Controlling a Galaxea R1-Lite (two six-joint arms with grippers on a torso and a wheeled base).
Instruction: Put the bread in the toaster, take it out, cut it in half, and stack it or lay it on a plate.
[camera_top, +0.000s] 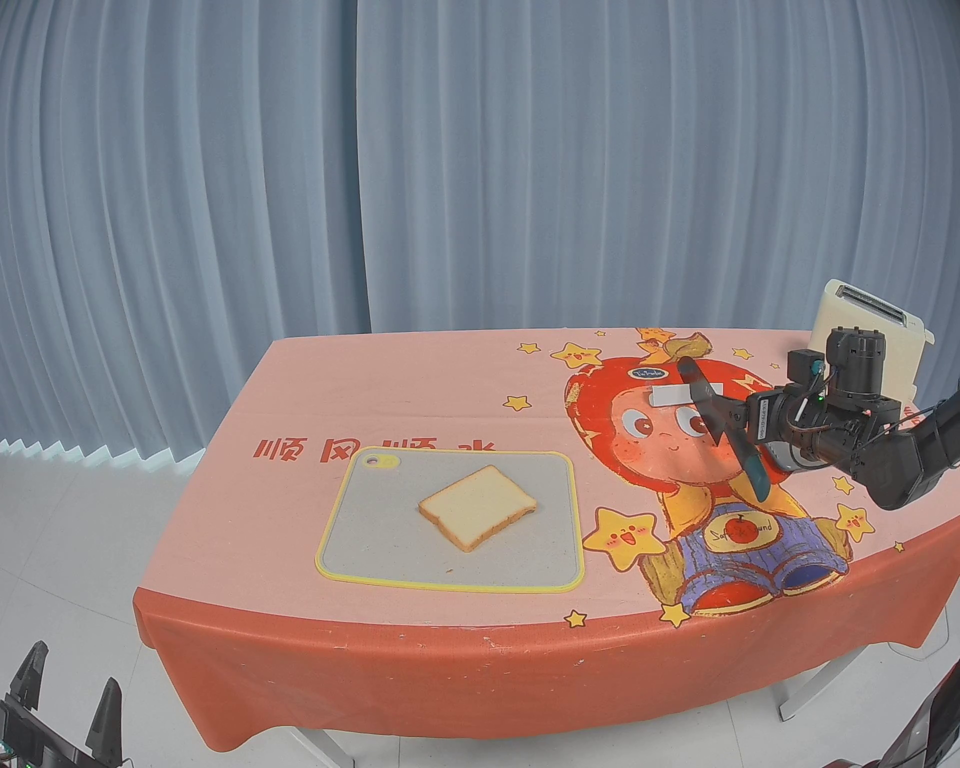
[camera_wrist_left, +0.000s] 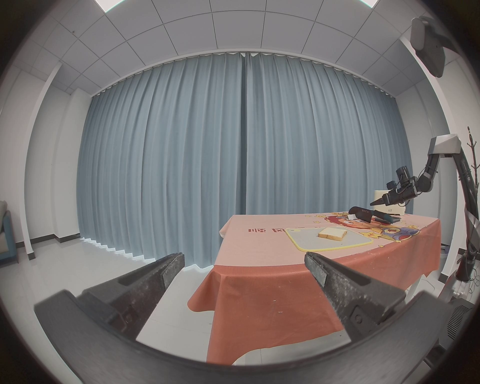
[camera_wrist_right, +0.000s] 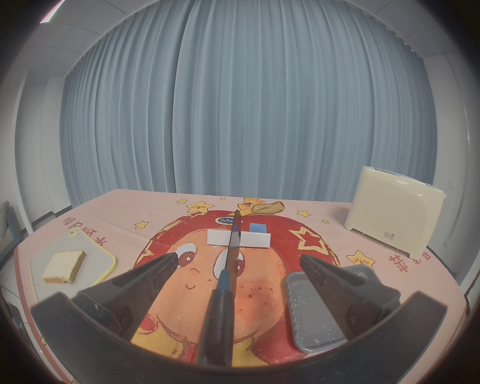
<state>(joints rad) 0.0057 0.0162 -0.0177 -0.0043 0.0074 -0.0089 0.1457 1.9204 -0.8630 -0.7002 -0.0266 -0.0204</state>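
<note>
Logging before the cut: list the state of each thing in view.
bread slice: whole, flat on the cutting board
knife: standing on edge, blade across white rest, ungripped
toaster: upright, no bread showing
grey tray: crumbs on it, no bread
right gripper: open, above the knife
left gripper: open, empty

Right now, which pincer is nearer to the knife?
Right. The right pincer hangs open over the knife; the left pincer is low, off the table's front left corner, far from it.

Right gripper (camera_top: 725, 425) forward, jaws seemingly apart, left gripper (camera_top: 68, 695) low, spread.
</note>
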